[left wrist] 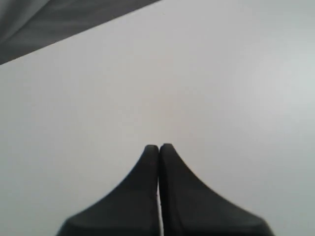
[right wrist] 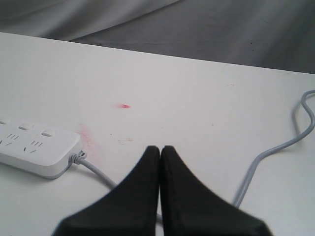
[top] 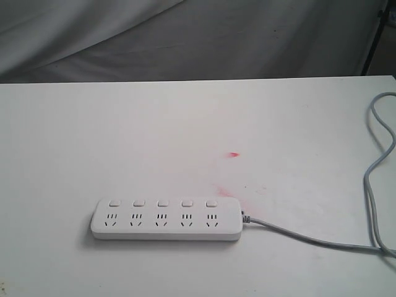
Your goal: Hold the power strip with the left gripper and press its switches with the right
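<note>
Sockets face up on the power strip (top: 167, 219), which lies flat on the white worktop (top: 124, 136) in the near part of the exterior view, a little left of the middle, with its long side running across the picture. Its five switches (top: 162, 202) sit in a row along the far edge, one behind each socket. A grey cable (top: 309, 238) leaves the strip's right end, runs along the worktop to the right edge, and loops back toward the far right corner. A small red mark (top: 233, 154) shows on the worktop behind the strip, with a fainter pink smear close to the strip's right end. Grey cloth (top: 185, 37) hangs behind the worktop.

The left hand (left wrist: 159, 147) is closed, its two black fingers pressed tip to tip with nothing between them, over bare worktop; the strip does not show in its view. The right hand (right wrist: 160, 148) is also closed and empty. It hangs over the worktop near the strip's cable end but apart from it, and the cable passes under its fingers.
</note>
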Available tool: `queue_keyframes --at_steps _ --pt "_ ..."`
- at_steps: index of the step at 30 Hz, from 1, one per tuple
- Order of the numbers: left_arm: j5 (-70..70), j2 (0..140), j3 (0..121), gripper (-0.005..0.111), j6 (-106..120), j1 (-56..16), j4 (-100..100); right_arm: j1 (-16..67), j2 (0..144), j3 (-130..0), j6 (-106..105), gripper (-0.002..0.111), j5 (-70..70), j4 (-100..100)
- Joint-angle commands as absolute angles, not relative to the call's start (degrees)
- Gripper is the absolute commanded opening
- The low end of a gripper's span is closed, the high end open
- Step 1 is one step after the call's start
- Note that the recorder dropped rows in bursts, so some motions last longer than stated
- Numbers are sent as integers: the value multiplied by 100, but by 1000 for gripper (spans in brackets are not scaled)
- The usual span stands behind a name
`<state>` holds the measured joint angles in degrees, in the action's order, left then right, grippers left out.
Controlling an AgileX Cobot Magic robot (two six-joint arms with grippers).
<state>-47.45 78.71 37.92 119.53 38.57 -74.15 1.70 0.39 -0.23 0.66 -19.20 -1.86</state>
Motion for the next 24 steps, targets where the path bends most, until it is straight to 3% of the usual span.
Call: queue_keyframes --at_steps 1,19,24 --pt "-4977 7866 3834 0 12004 3875 -6744 122 0 0 45 0 -1913 -219" --pt "-6166 7866 3836 0 12004 3875 -7240 122 0 0 45 0 -1913 -219" --pt "-6913 8019 4309 0 12004 3864 -6406 122 0 0 45 0 -1913 -219"
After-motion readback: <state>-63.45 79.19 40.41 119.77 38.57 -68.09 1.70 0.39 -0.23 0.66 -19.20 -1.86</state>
